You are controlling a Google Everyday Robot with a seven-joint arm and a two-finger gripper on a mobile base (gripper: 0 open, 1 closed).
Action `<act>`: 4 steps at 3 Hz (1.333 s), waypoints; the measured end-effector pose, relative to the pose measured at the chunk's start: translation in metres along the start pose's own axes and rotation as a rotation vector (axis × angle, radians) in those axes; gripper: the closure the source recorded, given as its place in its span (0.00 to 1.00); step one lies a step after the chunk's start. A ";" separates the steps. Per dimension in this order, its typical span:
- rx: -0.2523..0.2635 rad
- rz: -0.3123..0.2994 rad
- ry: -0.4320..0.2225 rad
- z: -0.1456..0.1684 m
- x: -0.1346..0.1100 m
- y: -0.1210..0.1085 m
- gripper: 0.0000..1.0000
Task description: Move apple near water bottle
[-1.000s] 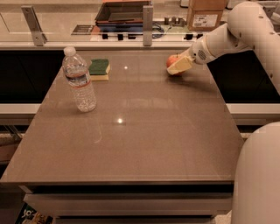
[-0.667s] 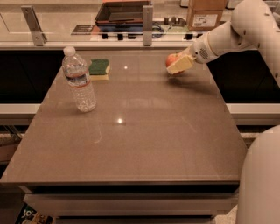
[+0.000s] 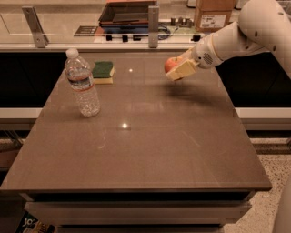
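Note:
The red-orange apple (image 3: pixel 171 64) is held in my gripper (image 3: pixel 179 68) a little above the brown table (image 3: pixel 145 136), at its far right. The cream fingers (image 3: pixel 183 70) close around the apple's right side, and the white arm (image 3: pixel 236 38) reaches in from the upper right. The water bottle (image 3: pixel 82 84), clear and ribbed with a white cap and a red label band, stands upright at the far left of the table, well apart from the apple.
A green-and-yellow sponge (image 3: pixel 103 72) lies just behind and right of the bottle. A counter rail with metal posts (image 3: pixel 153 20), a dark tray (image 3: pixel 127 11) and a cardboard box (image 3: pixel 213 13) runs behind the table.
The gripper has lifted the apple off the table and carried it a short way left, toward the bottle. The bottle and sponge have not moved.

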State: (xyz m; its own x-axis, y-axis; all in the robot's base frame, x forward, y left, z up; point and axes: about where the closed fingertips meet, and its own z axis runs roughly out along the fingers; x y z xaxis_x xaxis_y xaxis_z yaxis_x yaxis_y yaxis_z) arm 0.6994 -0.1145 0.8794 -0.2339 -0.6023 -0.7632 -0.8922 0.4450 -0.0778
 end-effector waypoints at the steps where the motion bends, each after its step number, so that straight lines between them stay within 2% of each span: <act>1: -0.041 -0.025 0.003 0.009 -0.009 0.030 1.00; 2: -0.075 -0.047 0.016 0.017 -0.019 0.058 1.00; 4: -0.080 -0.105 0.011 0.025 -0.034 0.108 1.00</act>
State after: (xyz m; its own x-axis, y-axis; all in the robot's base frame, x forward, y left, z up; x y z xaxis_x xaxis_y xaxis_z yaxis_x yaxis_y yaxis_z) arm 0.6207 -0.0294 0.8804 -0.1414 -0.6506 -0.7461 -0.9397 0.3252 -0.1055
